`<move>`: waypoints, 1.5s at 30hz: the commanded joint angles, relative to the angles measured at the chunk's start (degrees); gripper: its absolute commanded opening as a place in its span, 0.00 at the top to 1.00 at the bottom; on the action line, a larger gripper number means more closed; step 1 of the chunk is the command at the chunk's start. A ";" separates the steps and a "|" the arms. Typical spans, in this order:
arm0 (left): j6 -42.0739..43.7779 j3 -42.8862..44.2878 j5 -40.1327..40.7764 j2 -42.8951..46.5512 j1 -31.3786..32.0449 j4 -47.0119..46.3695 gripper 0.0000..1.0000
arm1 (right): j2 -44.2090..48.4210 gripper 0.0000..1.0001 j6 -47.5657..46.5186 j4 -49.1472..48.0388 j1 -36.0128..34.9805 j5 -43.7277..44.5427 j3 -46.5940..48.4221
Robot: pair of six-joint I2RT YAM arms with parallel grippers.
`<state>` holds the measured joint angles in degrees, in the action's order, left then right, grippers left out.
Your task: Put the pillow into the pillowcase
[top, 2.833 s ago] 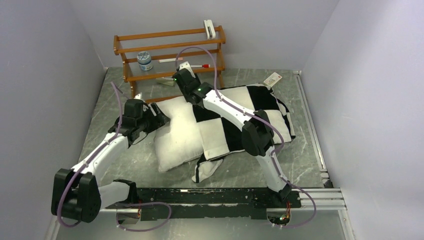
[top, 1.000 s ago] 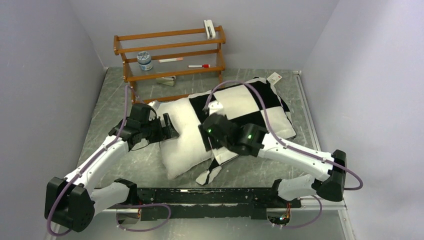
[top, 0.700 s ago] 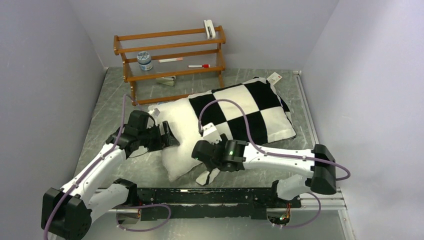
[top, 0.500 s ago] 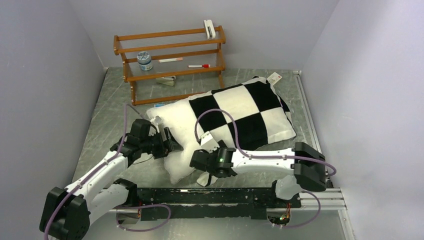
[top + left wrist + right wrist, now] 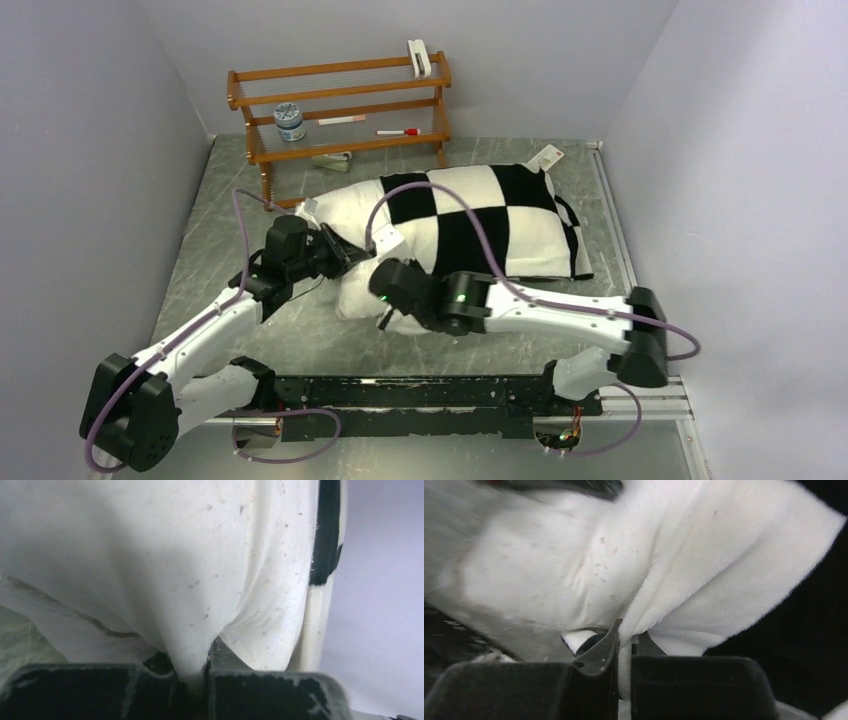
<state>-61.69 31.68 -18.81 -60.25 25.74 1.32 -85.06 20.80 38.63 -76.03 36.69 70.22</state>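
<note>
Pillow (image 5: 345,205), large, plump and plain white, is lying on the grey marbled table (image 5: 220,245) mostly inside the soft, floppy black-and-white checkered plush pillowcase (image 5: 480,220), left gripper (image 5: 205,675) pinching pillow fabric, right gripper (image 5: 624,650) pinching the case's edge, seemingly the surest hold.

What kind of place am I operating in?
Probably a robot test cell, not a home: plain walls box in a marbled table, a black rail lines its near edge, a wooden rack stands behind.
</note>
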 commanded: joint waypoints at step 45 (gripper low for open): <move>19.01 17.27 28.64 7.57 0.38 30.99 0.17 | -23.69 0.39 -12.67 -14.24 28.89 -8.96 32.01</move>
<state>-45.91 45.82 2.66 -52.73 27.09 30.96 -103.55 11.29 24.03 -49.36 30.72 98.19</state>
